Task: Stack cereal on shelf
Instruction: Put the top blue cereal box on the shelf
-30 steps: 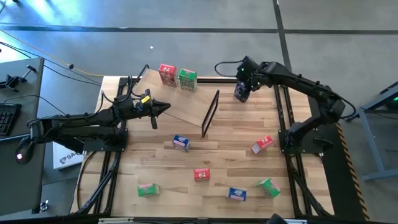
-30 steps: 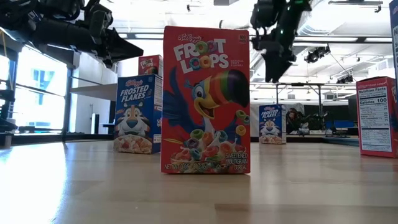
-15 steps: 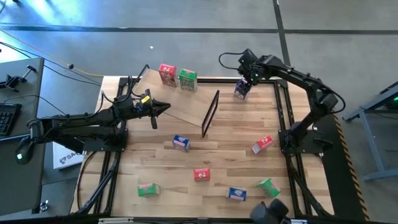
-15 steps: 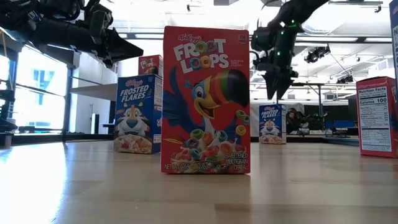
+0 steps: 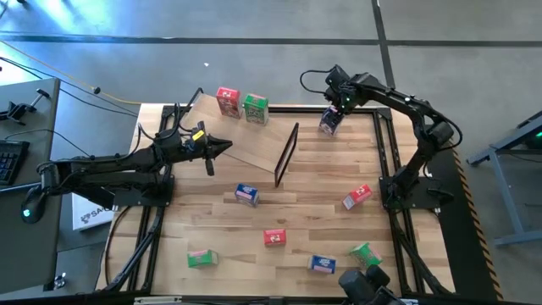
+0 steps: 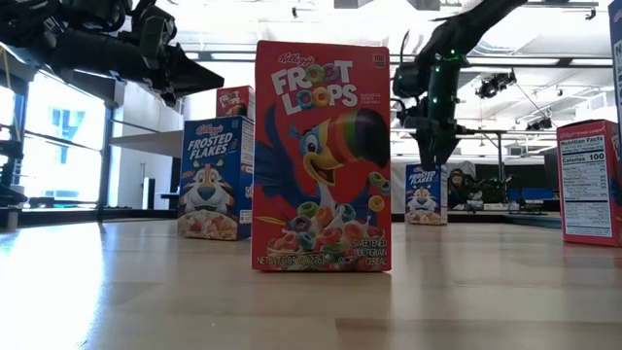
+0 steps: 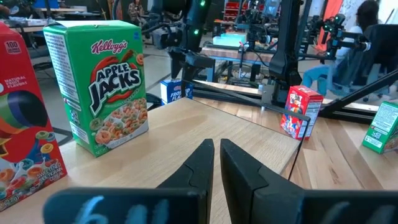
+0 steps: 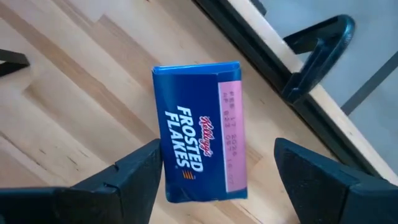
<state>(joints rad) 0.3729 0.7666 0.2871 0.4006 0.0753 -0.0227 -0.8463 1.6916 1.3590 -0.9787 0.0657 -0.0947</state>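
The plywood shelf [image 5: 246, 135] lies tilted at the table's far left, its black frame end [image 5: 286, 154] toward the middle. A red box [image 5: 227, 102] and a green box [image 5: 256, 108] stand on it. My left gripper [image 5: 227, 146] hovers shut over the shelf, and the left wrist view shows its shut fingertips [image 7: 216, 152]. My right gripper [image 5: 334, 108] is open, pointing down just above a blue box [image 8: 199, 149] that stands upright on the table near the far edge. Its fingers [image 8: 134, 177] stand on either side of the box top.
Loose boxes stand on the slatted tabletop: blue [image 5: 246, 194], red [image 5: 273, 238], green [image 5: 201, 257], blue [image 5: 322, 264], green [image 5: 364, 254], red [image 5: 356, 196]. A dark shape [image 5: 364, 286] shows at the near edge. A black rail [image 8: 298, 74] runs just beyond the blue box.
My right gripper has come down toward the blue box at the far edge and now stands just over its top. The box has stayed in place. A dark shape has come into view at the table's near edge.
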